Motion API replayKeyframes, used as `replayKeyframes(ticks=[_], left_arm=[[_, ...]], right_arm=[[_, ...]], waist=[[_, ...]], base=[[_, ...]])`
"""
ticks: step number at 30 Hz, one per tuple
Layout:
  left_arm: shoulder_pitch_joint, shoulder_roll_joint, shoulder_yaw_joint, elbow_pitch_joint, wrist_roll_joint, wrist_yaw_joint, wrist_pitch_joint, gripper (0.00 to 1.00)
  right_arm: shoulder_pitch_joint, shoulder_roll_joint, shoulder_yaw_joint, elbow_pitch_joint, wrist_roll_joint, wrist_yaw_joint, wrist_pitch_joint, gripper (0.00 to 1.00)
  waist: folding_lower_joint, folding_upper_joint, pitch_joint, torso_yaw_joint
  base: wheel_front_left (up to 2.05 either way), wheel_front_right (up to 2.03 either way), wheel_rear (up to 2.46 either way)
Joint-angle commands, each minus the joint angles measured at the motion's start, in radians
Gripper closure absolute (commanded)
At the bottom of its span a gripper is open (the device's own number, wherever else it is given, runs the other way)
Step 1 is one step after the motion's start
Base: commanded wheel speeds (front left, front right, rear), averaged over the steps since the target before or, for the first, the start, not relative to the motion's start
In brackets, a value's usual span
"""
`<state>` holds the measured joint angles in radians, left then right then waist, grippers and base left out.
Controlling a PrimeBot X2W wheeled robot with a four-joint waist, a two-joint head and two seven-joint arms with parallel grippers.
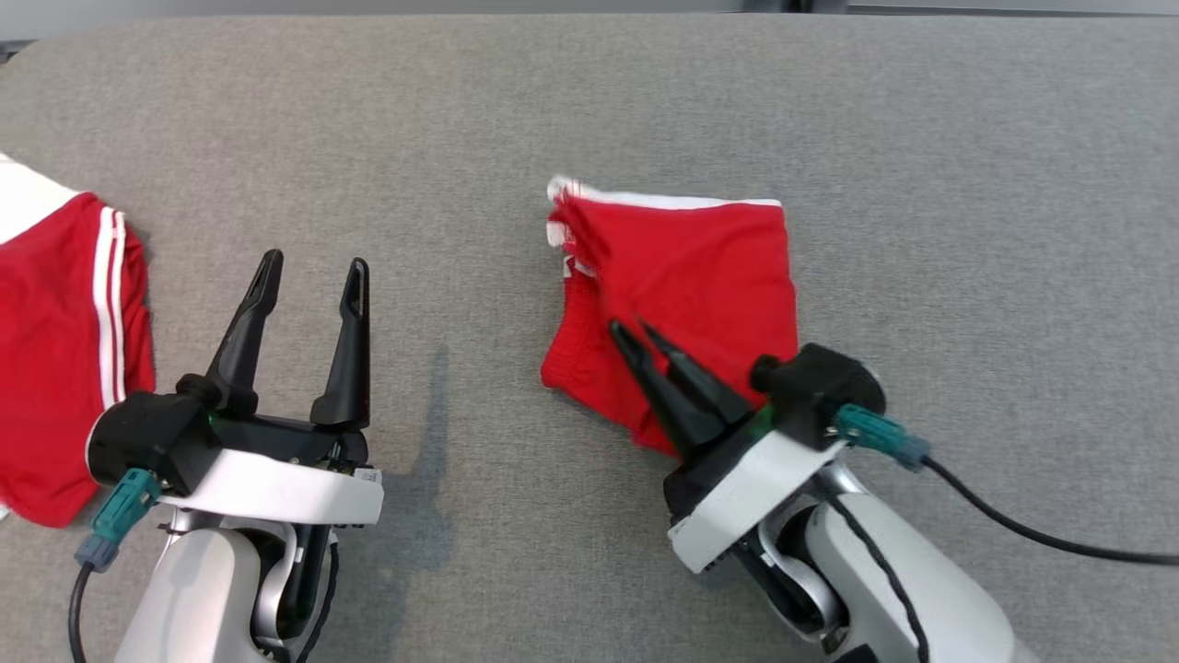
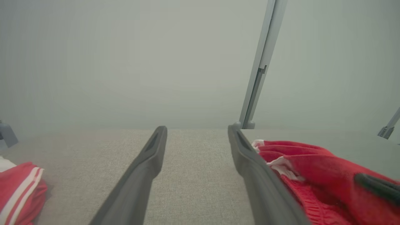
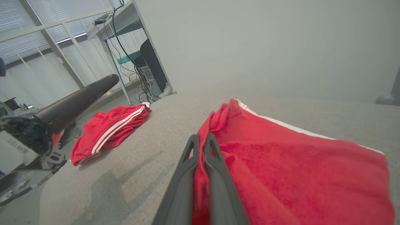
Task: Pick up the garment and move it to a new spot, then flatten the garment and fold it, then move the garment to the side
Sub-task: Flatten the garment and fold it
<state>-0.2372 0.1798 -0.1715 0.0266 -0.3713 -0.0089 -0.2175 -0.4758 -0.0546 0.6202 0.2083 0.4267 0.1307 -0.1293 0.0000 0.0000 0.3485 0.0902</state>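
Observation:
The garment (image 1: 709, 267), red with a white edge, lies folded on the grey cloth-covered table (image 1: 589, 110), right of centre. My right gripper (image 1: 631, 329) reaches onto its near-left part from the lower right and is shut on the garment, red fabric pinched between the fingers. In the right wrist view the garment (image 3: 281, 156) rises in a fold around the shut right gripper (image 3: 201, 137). My left gripper (image 1: 316, 267) stands open over bare table to the left, nothing between its fingers. In the left wrist view the left gripper (image 2: 197, 131) is open, with the garment (image 2: 312, 168) at its right.
A second red garment with white stripes (image 1: 55, 341) lies at the table's left edge, close to my left arm. A black cable (image 1: 1032, 534) trails right from my right wrist. A metal post (image 2: 259, 68) stands beyond the table's far edge.

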Motion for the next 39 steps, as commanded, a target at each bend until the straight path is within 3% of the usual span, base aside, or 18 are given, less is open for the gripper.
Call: replayKeyframes(ticks=[1,6,7,8,9,10,11,12,18,24,39], left_arm=[[-0.021,-0.001,-0.002,0.005,-0.005,-0.007,-0.007,0.0],[-0.024,-0.009,-0.007,0.025,-0.009,-0.01,-0.018,0.0],[-0.025,-0.011,-0.007,0.027,-0.008,-0.009,-0.021,0.0],[-0.026,-0.011,-0.007,0.028,-0.009,-0.009,-0.022,0.0],[-0.026,-0.011,-0.008,0.031,-0.01,-0.01,-0.023,0.0],[-0.026,-0.011,-0.008,0.031,-0.01,-0.01,-0.023,0.0],[-0.025,-0.012,-0.009,0.031,-0.01,-0.011,-0.022,0.0],[-0.025,-0.012,-0.01,0.032,-0.01,-0.011,-0.023,0.0],[-0.025,-0.009,-0.007,0.036,-0.011,-0.008,-0.028,0.0],[-0.013,0.001,0.003,0.044,-0.011,0.003,-0.031,0.0],[0.066,0.037,0.038,0.002,-0.01,0.048,-0.025,0.0]], right_arm=[[-0.024,-0.002,0.019,0.035,0.013,0.0,-0.007,1.0],[-0.07,0.001,0.091,0.144,0.052,0.0,-0.046,1.0],[-0.079,0.001,0.095,0.151,0.062,0.0,-0.067,0.94],[-0.08,0.001,0.107,0.161,0.073,0.0,-0.077,0.6],[-0.083,0.001,0.121,0.172,0.078,0.0,-0.086,0.35],[-0.083,0.001,0.121,0.172,0.078,0.0,-0.086,0.35],[-0.087,0.002,0.131,0.174,0.091,0.0,-0.094,0.03],[-0.091,0.002,0.139,0.175,0.097,0.0,-0.101,0.0],[-0.078,0.001,0.187,0.148,0.104,0.0,-0.122,0.0],[-0.028,0.001,0.142,0.058,0.072,0.0,-0.134,0.0],[0.227,-0.022,-0.419,-0.194,-0.137,0.0,-0.084,0.0]], waist=[[0.0,0.0,0.005,0.013],[0.0,0.0,0.014,0.025],[0.0,0.0,0.016,0.025],[0.0,0.0,0.017,0.025],[0.0,0.0,0.018,0.025],[0.0,0.0,0.018,0.025],[0.0,0.0,0.018,0.024],[0.0,0.0,0.018,0.024],[0.0,0.0,0.012,0.013],[0.0,0.0,-0.013,-0.005],[0.0,0.0,-0.12,-0.054]], base=[[0.0,0.0,0.0],[0.0,0.0,0.0],[0.0,0.0,0.0],[0.0,0.0,0.0],[0.0,0.0,0.0],[0.0,0.0,0.0],[0.0,0.0,0.0],[0.0,0.0,0.0],[0.0,0.0,0.0],[0.0,0.0,0.0],[0.0,0.0,0.0]])
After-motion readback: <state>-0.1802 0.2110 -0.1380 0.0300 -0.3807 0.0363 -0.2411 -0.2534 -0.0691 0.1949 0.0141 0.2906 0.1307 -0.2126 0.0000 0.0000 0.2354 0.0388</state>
